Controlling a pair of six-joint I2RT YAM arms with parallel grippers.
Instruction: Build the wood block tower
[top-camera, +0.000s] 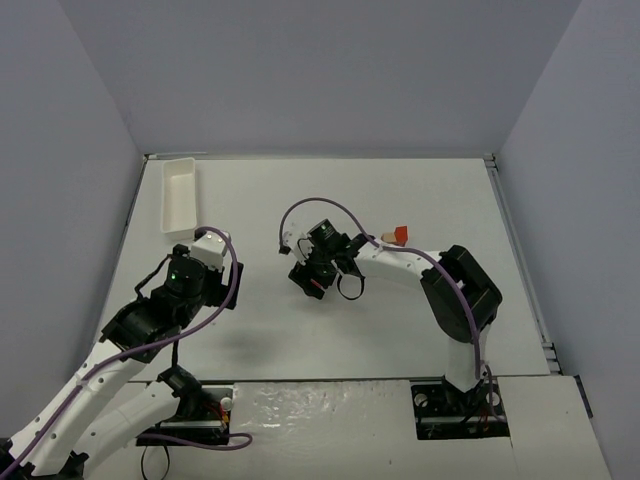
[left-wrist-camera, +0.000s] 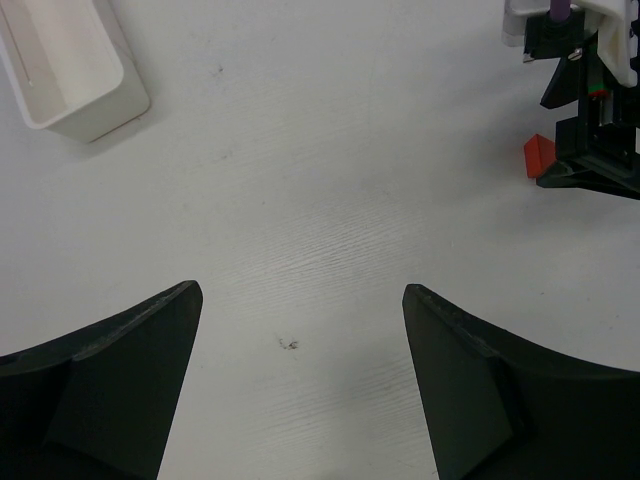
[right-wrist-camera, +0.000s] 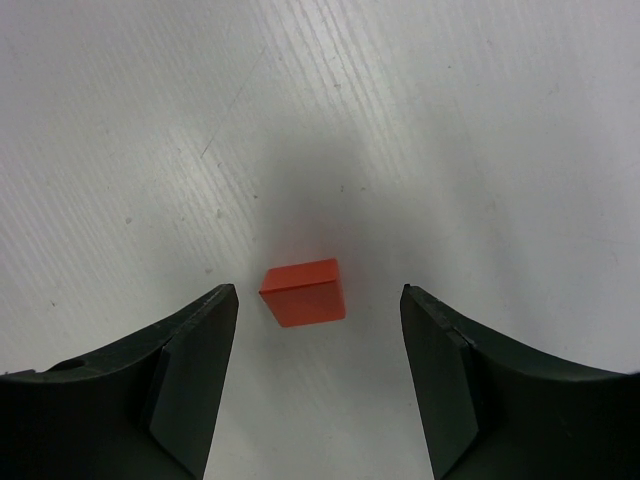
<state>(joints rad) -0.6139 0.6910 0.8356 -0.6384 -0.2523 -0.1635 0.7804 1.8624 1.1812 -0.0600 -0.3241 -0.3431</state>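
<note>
Currently: white tray (top-camera: 179, 193) far left, long axis running away from the bases. Then left gripper (left-wrist-camera: 300, 300), jaws wide over bare tabletop (left-wrist-camera: 300, 150). Next, right gripper (right-wrist-camera: 318, 290) part-open, straddling a red block (right-wrist-camera: 303, 292) that lies flat, slightly skewed, touching neither finger. Red-and-tan wood block tower (top-camera: 399, 234) sits just beyond the right forearm, too small to tell its axis.

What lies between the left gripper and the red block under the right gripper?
Nothing but bare table. The left wrist view shows an unbroken white stretch from the left gripper up to the red block.
</note>
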